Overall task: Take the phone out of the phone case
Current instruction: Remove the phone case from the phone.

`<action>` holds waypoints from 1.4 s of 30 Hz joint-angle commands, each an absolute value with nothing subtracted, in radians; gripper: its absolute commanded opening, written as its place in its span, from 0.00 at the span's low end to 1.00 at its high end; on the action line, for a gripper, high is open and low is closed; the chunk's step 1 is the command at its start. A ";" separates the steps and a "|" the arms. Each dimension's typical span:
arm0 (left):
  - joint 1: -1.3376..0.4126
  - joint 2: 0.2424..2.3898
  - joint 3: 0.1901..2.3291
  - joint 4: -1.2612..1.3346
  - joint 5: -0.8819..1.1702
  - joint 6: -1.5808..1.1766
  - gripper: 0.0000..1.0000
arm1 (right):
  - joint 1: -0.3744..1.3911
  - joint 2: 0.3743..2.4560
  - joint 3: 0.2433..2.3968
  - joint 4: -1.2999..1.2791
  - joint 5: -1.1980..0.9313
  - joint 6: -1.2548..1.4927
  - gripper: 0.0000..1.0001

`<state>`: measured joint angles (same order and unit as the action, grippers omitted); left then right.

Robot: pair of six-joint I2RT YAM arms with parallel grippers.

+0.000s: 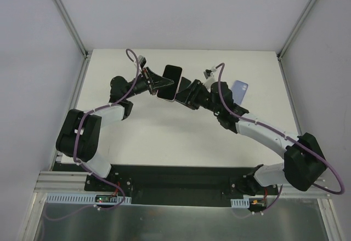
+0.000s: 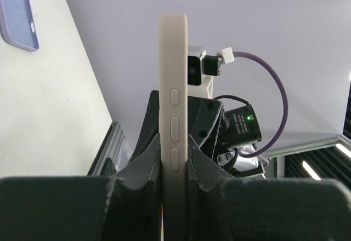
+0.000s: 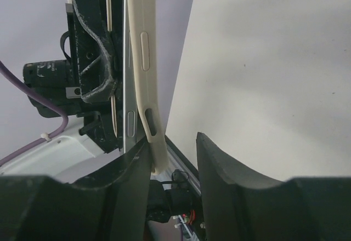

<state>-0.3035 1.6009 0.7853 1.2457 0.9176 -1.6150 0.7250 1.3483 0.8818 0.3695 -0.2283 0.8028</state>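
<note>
Phone case [image 3: 143,82] off phone [image 3: 130,123] edge, right-wrist view.

Black housings at the joints of the left arm [image 1: 88,134] and right arm [image 1: 299,161], with white shells along the links between. Purple cable [image 1: 129,52] at the left wrist, with a white tie [image 3: 46,137] on it. Second purple cable [image 1: 219,85] on the right arm, ending in a white plug [image 2: 225,56]. Matte black, rough-grained fingers [image 2: 214,181] with curved inner edges on the left end effector [image 2: 174,167]. Same coarse black finish on the right end effector [image 3: 173,148]. Black box [image 2: 241,128] behind the right wrist, with a small green light [image 2: 249,117].
</note>
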 commanded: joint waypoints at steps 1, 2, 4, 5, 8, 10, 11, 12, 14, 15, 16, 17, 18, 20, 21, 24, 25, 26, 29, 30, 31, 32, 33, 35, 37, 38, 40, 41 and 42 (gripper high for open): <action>-0.430 1.566 0.769 1.373 1.066 -1.623 0.00 | 0.735 1.397 0.993 0.788 -0.353 0.909 0.39; -0.430 1.566 0.767 1.371 1.066 -1.621 0.00 | 0.730 1.399 0.991 0.813 -0.363 0.926 0.37; -0.430 1.565 0.764 1.362 1.066 -1.611 0.00 | 0.715 1.408 0.980 0.923 -0.388 1.000 0.31; -0.430 1.566 0.762 1.361 1.063 -1.609 0.00 | 0.712 1.426 0.977 1.036 -0.391 1.029 0.29; -0.431 1.572 0.756 1.361 1.058 -1.606 0.00 | 0.698 1.482 0.974 1.240 -0.394 1.158 0.18; -0.434 1.574 0.750 1.359 1.054 -1.603 0.00 | 0.695 1.511 0.986 1.305 -0.388 1.196 0.18; -0.436 1.574 0.747 1.361 1.054 -1.601 0.00 | 0.693 1.532 0.992 1.321 -0.388 1.213 0.20; -0.437 1.574 0.746 1.358 1.054 -1.600 0.00 | 0.693 1.539 0.996 1.316 -0.388 1.215 0.21; -0.439 1.572 0.742 1.356 1.052 -1.595 0.00 | 0.696 1.549 0.999 1.307 -0.387 1.213 0.21; -0.440 1.568 0.739 1.350 1.052 -1.591 0.00 | 0.693 1.552 0.997 1.302 -0.385 1.212 0.19; -0.440 1.566 0.739 1.342 1.052 -1.585 0.00 | 0.695 1.549 0.996 1.298 -0.385 1.210 0.15; -0.442 1.563 0.738 1.322 1.054 -1.568 0.00 | 0.693 1.542 0.994 1.264 -0.388 1.203 0.02; -0.442 1.557 0.738 1.309 1.055 -1.556 0.00 | 0.693 1.533 0.993 1.234 -0.390 1.181 0.01; -0.442 1.545 0.739 1.254 1.061 -1.516 0.00 | 0.693 1.485 0.986 1.070 -0.388 1.134 0.02; -0.442 1.531 0.745 1.234 1.065 -1.500 0.00 | 0.692 1.461 0.983 0.978 -0.382 1.102 0.01; -0.437 1.500 0.758 1.117 1.078 -1.425 0.12 | 0.695 1.332 1.052 0.388 -0.275 0.867 0.01; -0.433 1.491 0.761 1.080 1.078 -1.399 0.42 | 0.699 1.303 1.086 0.233 -0.161 0.736 0.01; -0.430 1.482 0.771 1.033 1.081 -1.329 0.55 | 0.703 1.260 1.107 0.019 -0.112 0.695 0.01; -0.416 1.434 0.804 0.751 1.071 -1.144 0.86 | 0.698 1.192 1.127 -0.200 -0.008 0.585 0.01; -0.414 1.411 0.811 0.620 1.048 -1.097 0.92 | 0.696 1.184 1.129 -0.243 0.032 0.566 0.02; -0.413 1.402 0.815 0.551 1.026 -1.056 0.96 | 0.695 1.175 1.118 -0.280 0.053 0.552 0.02; -0.413 1.393 0.812 0.513 1.010 -1.004 0.99 | 0.692 1.160 1.105 -0.331 0.066 0.532 0.01; -0.413 1.379 0.802 0.493 0.981 -0.994 0.99 | 0.693 1.149 1.089 -0.348 0.080 0.531 0.01; -0.413 1.373 0.778 0.460 0.962 -0.979 0.99 | 0.692 1.131 1.036 -0.386 0.101 0.525 0.01; -0.413 1.376 0.761 0.437 0.939 -0.973 0.99 | 0.693 1.126 1.002 -0.414 0.124 0.523 0.01; -0.413 1.384 0.755 0.416 0.928 -0.954 0.99 | 0.693 1.130 0.983 -0.445 0.133 0.522 0.01; -0.422 1.399 0.756 0.370 0.895 -0.931 0.99 | 0.695 1.153 0.971 -0.466 0.143 0.506 0.01; -0.426 1.410 0.764 0.320 0.882 -0.908 0.99 | 0.698 1.166 0.974 -0.504 0.150 0.502 0.01; -0.434 1.436 0.772 0.298 0.873 -0.896 0.98 | 0.701 1.179 0.983 -0.518 0.152 0.482 0.01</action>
<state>-0.4187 1.4025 0.7631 0.4431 0.9291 -1.0142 0.6922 1.1587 0.9668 -0.4290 0.0864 0.5453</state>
